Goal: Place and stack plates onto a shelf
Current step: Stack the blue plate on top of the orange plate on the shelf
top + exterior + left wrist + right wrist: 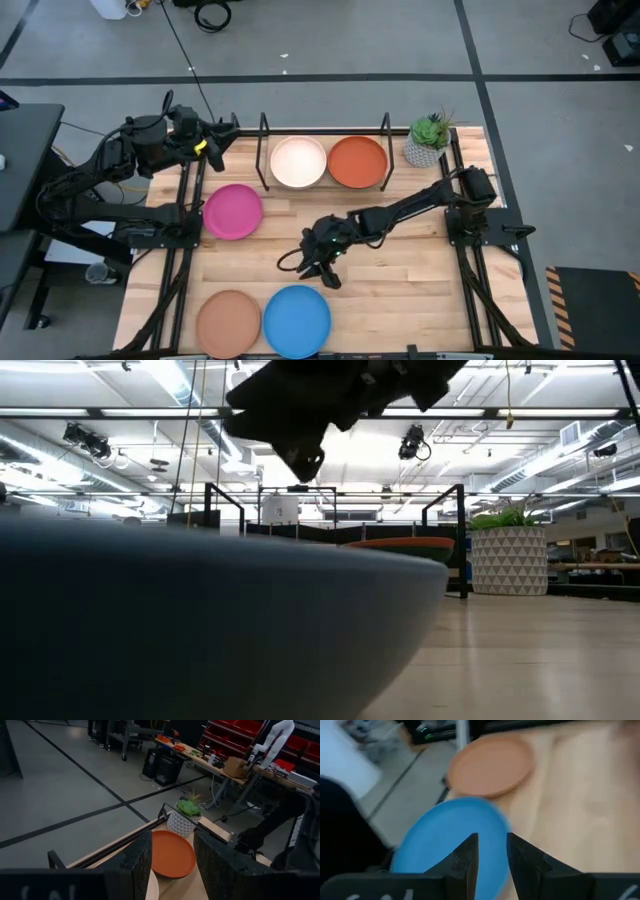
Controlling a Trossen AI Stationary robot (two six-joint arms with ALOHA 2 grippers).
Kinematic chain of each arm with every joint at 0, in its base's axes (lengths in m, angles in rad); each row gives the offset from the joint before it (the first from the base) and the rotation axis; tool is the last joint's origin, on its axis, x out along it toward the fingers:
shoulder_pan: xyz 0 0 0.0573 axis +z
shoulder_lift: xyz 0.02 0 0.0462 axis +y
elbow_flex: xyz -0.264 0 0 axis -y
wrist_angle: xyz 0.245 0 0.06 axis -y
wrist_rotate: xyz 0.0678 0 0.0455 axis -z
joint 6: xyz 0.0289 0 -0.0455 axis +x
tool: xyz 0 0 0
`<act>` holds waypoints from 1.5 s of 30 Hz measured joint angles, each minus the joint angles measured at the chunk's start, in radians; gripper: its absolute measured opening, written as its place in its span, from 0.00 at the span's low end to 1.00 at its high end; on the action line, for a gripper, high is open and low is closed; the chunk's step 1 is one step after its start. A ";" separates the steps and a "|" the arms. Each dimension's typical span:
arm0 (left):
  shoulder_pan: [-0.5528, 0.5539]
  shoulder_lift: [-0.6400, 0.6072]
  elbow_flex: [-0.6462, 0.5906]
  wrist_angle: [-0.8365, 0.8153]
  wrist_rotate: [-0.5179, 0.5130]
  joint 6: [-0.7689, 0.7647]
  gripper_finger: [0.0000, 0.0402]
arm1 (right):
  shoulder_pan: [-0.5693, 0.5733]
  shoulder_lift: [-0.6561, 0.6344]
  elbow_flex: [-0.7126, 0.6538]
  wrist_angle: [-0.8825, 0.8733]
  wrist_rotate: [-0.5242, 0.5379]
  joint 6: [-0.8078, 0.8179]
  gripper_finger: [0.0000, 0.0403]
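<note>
In the high view, the cream plate (298, 162) and the orange plate (357, 162) lie side by side in the black shelf (264, 150) at the far edge. The magenta plate (232, 211) lies flat on the table left of centre. The tan plate (228, 322) and the blue plate (297, 320) lie flat at the near edge. My right gripper (322, 272) hangs above the table just beyond the blue plate (445, 835), fingers a little apart, holding nothing. My left gripper (225, 143) waits open at the shelf's left end, facing the orange plate (172, 852). All the plates are in the high view.
A small potted plant (428, 140) stands at the shelf's right end, in the table's far right corner. Black frame rails run along the table's left and right sides. Bare wood lies between the magenta plate, the shelf and the right arm.
</note>
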 joint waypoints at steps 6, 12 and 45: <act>0.000 0.011 0.000 -0.003 0.000 0.001 0.38 | -0.022 0.109 0.088 -0.032 -0.143 0.081 0.29; 0.000 0.015 0.000 -0.012 0.000 0.010 0.38 | -0.001 0.205 0.184 -0.124 -0.192 0.090 0.34; 0.000 0.019 0.000 -0.080 0.008 0.035 0.38 | 0.048 0.248 0.150 -0.114 -0.015 -0.123 0.53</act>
